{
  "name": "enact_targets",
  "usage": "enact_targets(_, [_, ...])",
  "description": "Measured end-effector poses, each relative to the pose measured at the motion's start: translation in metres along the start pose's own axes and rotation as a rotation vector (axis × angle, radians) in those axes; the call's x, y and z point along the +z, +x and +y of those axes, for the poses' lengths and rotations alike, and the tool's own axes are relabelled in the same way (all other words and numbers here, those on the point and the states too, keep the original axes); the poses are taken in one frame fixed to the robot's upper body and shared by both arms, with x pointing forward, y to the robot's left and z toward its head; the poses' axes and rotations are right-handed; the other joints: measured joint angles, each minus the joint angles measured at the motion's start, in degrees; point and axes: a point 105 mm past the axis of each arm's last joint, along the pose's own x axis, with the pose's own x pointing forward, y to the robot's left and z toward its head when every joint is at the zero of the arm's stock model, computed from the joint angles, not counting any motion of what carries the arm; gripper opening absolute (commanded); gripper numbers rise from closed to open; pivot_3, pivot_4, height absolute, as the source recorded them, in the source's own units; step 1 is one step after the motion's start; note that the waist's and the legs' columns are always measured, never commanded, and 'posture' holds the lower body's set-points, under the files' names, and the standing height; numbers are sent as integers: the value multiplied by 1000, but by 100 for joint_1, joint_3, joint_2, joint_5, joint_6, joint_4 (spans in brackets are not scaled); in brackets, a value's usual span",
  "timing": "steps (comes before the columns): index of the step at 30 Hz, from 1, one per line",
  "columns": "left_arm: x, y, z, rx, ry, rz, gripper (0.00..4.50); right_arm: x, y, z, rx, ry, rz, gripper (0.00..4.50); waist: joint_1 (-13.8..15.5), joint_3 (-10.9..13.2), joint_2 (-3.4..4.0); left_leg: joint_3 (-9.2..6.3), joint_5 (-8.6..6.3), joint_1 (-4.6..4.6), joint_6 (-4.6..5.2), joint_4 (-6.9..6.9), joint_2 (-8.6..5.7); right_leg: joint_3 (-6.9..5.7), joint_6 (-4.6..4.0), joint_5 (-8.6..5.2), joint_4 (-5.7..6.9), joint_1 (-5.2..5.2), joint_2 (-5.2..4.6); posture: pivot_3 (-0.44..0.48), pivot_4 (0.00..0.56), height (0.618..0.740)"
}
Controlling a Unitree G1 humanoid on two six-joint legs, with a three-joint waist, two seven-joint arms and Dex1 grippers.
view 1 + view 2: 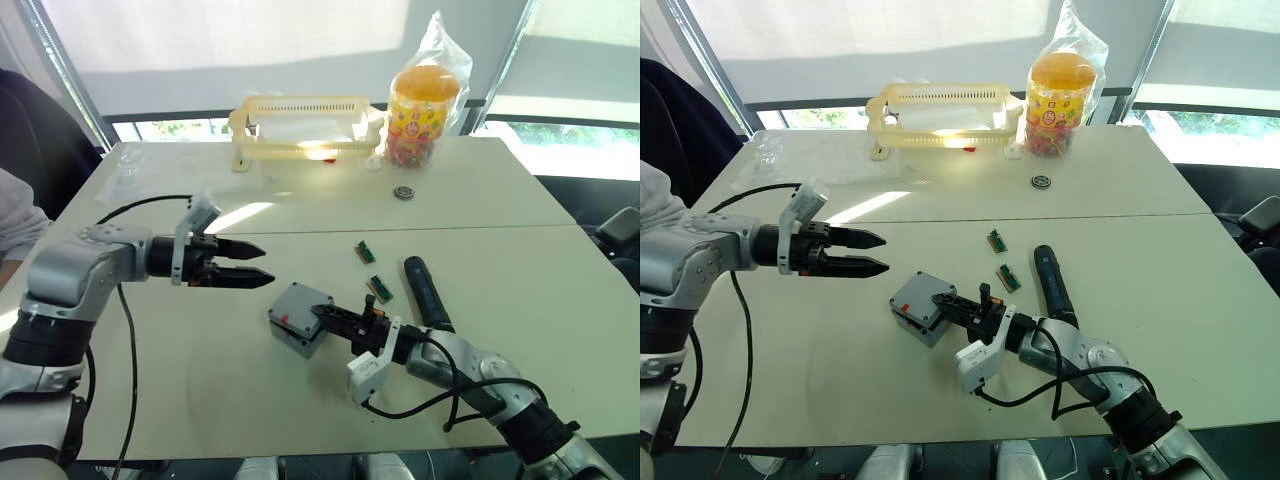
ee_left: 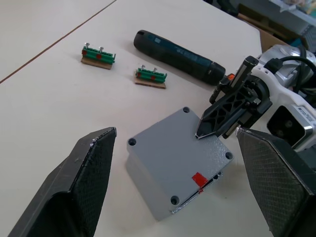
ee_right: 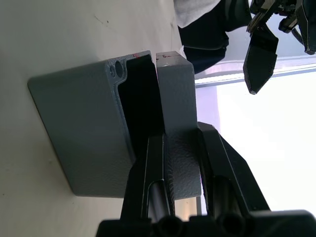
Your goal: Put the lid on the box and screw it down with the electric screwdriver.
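Note:
The grey box [image 1: 289, 337] stands in the middle of the table. The lid [image 2: 173, 158] lies over its opening, lifted ajar on the right gripper's side, with the dark hollow [image 3: 140, 98] showing beside it. My right gripper [image 1: 318, 313] is shut on the lid's edge [image 3: 173, 94], one finger on top. My left gripper [image 1: 266, 265] hangs open to the left of the box, a little above the table, its fingers [image 2: 89, 182] apart and empty. The dark electric screwdriver [image 1: 428, 292] lies on the table to the right of the box.
Two small green circuit boards [image 1: 365, 252] [image 1: 379, 288] lie between box and screwdriver. A yellow slotted basket [image 1: 300, 125] and a bagged candy jar [image 1: 425, 105] stand at the far edge, a small round part [image 1: 404, 191] nearer. A person's sleeve [image 1: 15, 215] shows at the left.

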Motion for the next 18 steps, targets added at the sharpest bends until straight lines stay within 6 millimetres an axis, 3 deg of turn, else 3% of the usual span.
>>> enact_targets(6, [-12, 22, -8, -76, 19, 47, 3981, 0, 0, 1, -2, 4, 0, 172, -1, -1, 1, 0, 0, 3, 0, -1, 0, 0, 0, 0, 0, 2, 0, 0, 150, 740])
enact_targets(10, [-37, 38, -10, -114, 33, 118, 3981, 0, 0, 3, 0, 4, -2, 172, 0, -2, 2, 1, 0, 5, 0, -1, 0, 0, 0, 0, 0, 5, 0, 0, 150, 740])
enact_targets(15, [-45, 47, -9, -138, 46, 127, 4037, 2, 0, 1, -18, 7, -9, 2354, 1, -3, 1, 0, 0, 10, 0, 0, 0, 0, -1, 0, 0, 10, 0, 0, 150, 740])
enact_targets(18, [-46, 51, -9, -150, 66, 122, 4037, 2, 0, -6, -49, -2, -11, 3973, -3, -8, 0, 0, 0, 19, 1, -2, 0, 0, -1, 0, 0, 18, 1, 0, 150, 740])
